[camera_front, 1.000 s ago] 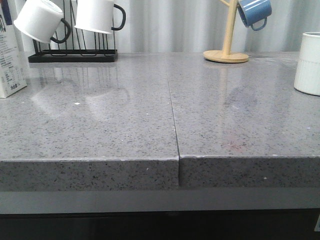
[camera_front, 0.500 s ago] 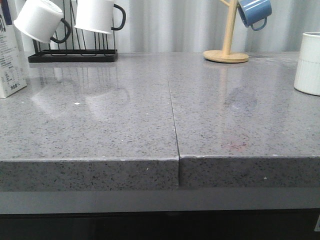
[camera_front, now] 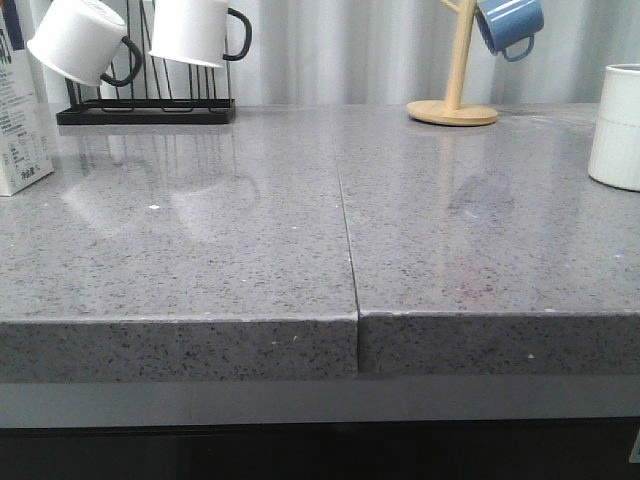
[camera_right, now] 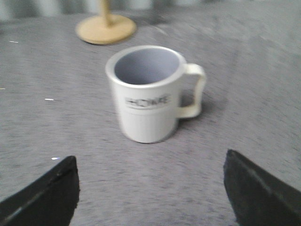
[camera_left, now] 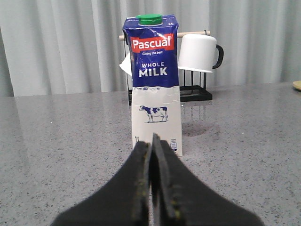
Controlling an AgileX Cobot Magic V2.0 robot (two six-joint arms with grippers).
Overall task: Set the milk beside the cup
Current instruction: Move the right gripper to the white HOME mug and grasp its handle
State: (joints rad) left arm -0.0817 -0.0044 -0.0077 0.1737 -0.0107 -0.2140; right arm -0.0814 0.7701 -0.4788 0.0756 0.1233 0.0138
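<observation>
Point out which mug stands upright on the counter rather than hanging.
The white HOME mug with a white handle, at the counter's right edge. The two black-handled white mugs hang on the black rack; the blue mug hangs from the wooden stand.

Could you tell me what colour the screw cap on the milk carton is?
Green. The cap tops the milk, shown best in the left wrist view.

A kitchen-style set: grey speckled stone countertop [camera_front: 200, 250], black wire mug rack [camera_front: 145, 105] (white mugs hanging), pale curtain backdrop [camera_front: 330, 50].
</observation>
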